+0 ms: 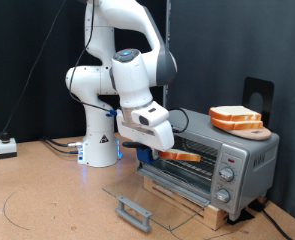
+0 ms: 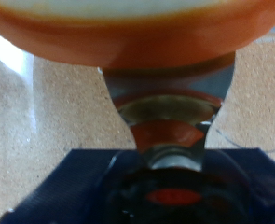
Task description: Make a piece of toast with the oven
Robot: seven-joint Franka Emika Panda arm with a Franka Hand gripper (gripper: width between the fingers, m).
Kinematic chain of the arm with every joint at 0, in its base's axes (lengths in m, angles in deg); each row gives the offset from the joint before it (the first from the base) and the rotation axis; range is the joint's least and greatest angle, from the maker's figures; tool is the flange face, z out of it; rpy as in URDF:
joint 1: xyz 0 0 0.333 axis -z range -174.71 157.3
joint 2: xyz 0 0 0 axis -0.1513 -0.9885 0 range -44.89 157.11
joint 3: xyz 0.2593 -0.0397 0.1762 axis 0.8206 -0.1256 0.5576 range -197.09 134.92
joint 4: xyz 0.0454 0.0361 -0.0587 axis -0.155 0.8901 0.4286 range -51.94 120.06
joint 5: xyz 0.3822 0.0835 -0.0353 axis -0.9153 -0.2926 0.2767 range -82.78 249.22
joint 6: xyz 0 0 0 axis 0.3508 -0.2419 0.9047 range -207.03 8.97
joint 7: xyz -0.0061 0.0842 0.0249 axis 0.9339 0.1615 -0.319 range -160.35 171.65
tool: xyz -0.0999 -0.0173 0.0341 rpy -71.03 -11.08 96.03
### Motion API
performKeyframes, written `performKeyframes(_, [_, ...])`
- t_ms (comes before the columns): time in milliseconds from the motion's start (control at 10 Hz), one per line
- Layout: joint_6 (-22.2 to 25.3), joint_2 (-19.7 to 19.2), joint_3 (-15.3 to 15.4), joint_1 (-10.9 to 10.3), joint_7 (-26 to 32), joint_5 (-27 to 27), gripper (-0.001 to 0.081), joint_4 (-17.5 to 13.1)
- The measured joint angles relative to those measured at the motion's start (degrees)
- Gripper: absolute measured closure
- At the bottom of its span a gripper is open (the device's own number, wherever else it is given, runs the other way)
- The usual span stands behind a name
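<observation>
Gripper (image 1: 167, 150), fingers clamped on the grip of a spatula carrying the piece of toast (image 1: 180, 156), held level at the open mouth of the oven (image 1: 222, 160) near the table's right edge, glass door (image 1: 152, 195) folded down.

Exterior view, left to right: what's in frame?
Small white box on the tabletop → robot base → end effector holding a spatula with the piece of toast → oven, door open, stack of slices on top.

Brushed silver metal oven (image 1: 232, 160) with clear glass door (image 1: 152, 200); matt, speckled cork-like tabletop (image 1: 47, 200).
</observation>
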Motion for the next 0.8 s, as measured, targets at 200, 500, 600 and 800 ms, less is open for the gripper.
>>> performKeyframes(200, [0.4,1.8,0.7,-1.2,0.1,-0.7,0.0395,2.0])
performKeyframes(500, [0.5,3.9,1.8,-2.4,-0.1,-1.5,0.0395,5.0])
performKeyframes(600, [0.2,4.1,1.8,-2.3,-0.4,-1.2,0.0395,5.7])
performKeyframes(800, [-1.2,4.1,1.7,-1.1,-1.1,1.3,0.0395,6.6])
